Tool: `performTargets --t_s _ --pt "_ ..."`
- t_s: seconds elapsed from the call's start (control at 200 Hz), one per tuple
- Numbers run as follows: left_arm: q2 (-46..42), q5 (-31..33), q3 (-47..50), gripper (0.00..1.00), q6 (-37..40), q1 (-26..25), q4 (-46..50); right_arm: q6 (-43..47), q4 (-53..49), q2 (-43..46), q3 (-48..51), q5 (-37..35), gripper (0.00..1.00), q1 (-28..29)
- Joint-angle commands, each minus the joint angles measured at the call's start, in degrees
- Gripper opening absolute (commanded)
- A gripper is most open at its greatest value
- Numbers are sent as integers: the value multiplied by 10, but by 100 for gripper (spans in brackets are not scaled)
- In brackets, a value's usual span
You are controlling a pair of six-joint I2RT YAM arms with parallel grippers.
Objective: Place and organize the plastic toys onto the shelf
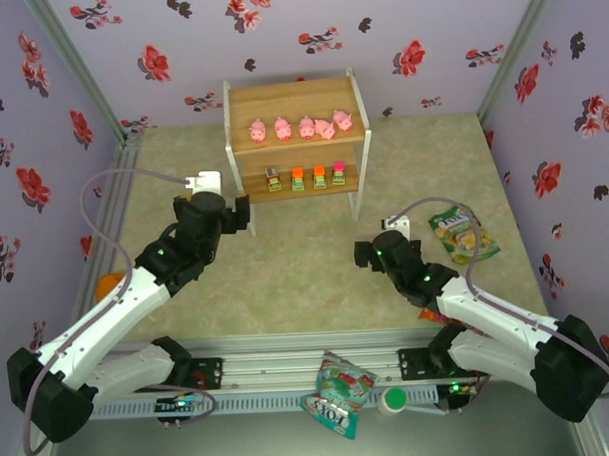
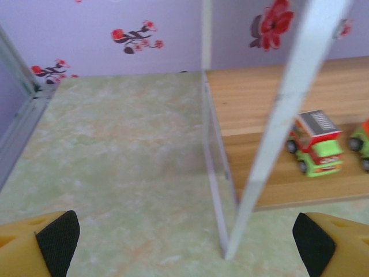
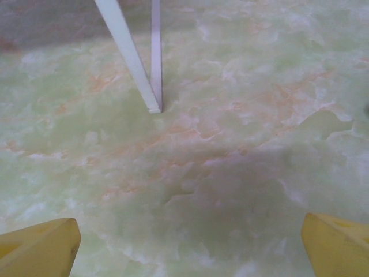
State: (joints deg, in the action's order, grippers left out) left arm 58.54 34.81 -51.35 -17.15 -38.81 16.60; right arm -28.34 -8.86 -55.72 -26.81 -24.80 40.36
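Note:
The shelf [image 1: 242, 98] stands at the back middle of the table. Several pink pigs [image 1: 306, 127] line its top board, and several blocky toys [image 1: 297, 179] with green bases stand in a row on the lower board. My left gripper [image 1: 246, 216] is open and empty just left of the shelf's front left leg [image 2: 287, 109]. Its fingers [image 2: 55, 242] frame that leg, with a grey-topped toy truck [image 2: 314, 147] beyond it on the lower board. My right gripper [image 1: 362, 254] hangs open and empty over bare table in front of the shelf's right leg [image 3: 130, 57].
A green snack bag [image 1: 463, 232] lies to the right of the right arm. Another bag [image 1: 338, 384] lies on the front rail beside a green round cap [image 1: 394, 400]. An orange round object [image 1: 108, 285] sits at the left wall. Flowered walls close three sides.

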Motion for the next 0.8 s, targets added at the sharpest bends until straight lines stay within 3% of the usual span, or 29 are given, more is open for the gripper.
performTargets --t_s 0.0,0.18,0.41,0.635,0.795 --pt "10 35 22 100 21 22 -38 -13 -2 13 10 -25 99 -8" --pt "21 38 58 100 8 60 -69 -20 -2 23 12 -48 99 -18" --pt "17 -43 98 100 36 123 -135 26 -8 58 -4 -111 99 -32" --pt "4 -128 201 100 107 184 -328 57 34 77 6 -140 99 -65" --pt "18 -140 218 100 140 229 -355 91 68 89 17 -186 99 -87"
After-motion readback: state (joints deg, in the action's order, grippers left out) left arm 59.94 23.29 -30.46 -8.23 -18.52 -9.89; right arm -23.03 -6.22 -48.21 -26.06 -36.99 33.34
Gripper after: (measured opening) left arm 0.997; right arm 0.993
